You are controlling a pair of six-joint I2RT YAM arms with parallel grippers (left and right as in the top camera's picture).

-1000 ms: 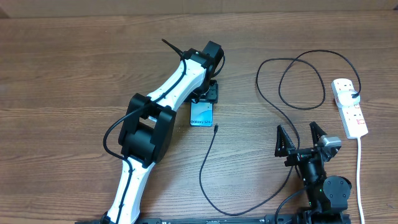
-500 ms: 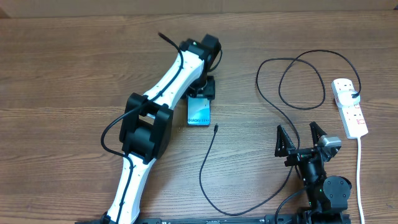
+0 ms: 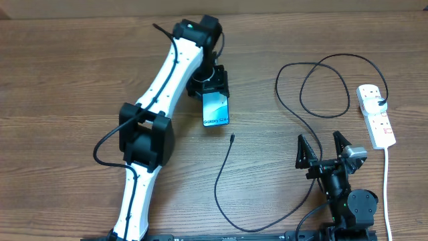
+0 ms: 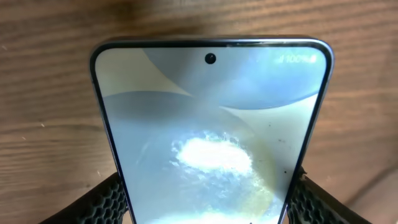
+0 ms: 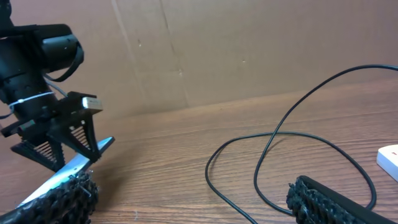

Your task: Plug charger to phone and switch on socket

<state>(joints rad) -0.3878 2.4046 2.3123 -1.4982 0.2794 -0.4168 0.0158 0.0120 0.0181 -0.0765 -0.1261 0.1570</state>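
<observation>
- Left gripper is part-way closed on the far end of the phone, jaws pressing its two long edges, screen facing up
- Phone appears tilted above the table, probably to expose its free near end for plugging
- Connector tip of the charger lies on the wood just beyond that free end, not touching the phone
- Right gripper stands wide open and empty, well right of the phone
- Socket lies farther right of the phone again
</observation>
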